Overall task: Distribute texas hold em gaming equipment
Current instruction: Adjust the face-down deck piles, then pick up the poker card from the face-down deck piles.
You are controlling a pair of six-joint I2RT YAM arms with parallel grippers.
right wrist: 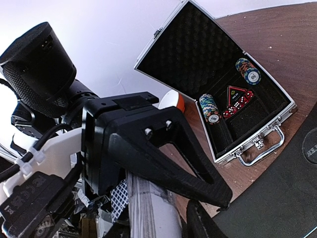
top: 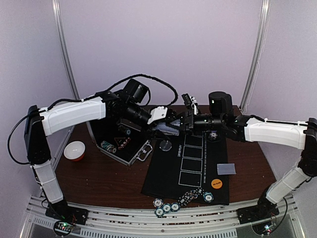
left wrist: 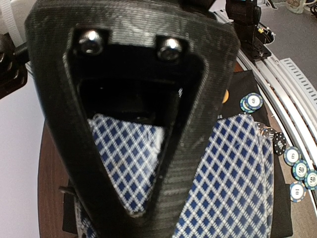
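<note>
Both grippers meet above the far end of the black mat [top: 198,168]. My left gripper [top: 164,125] is shut on a deck of blue-diamond-backed playing cards [top: 167,131]. My right gripper [top: 181,123] is closed on the same cards from the other side. In the left wrist view its finger [left wrist: 133,74] lies flat over the fanned cards [left wrist: 228,178]. In the right wrist view the left gripper's finger [right wrist: 163,153] rests on the deck's edge [right wrist: 148,213]. Striped chips [top: 188,196] and teal chips [top: 166,207] lie at the mat's near edge. An orange button [top: 216,183] and one card [top: 227,169] lie on the right.
An open silver case [top: 143,151] at the left of the mat holds chip stacks [right wrist: 209,108] and red dice [right wrist: 237,101]. A red-and-white bowl [top: 75,150] stands further left. A round clear disc [top: 166,145] lies on the mat's far left corner.
</note>
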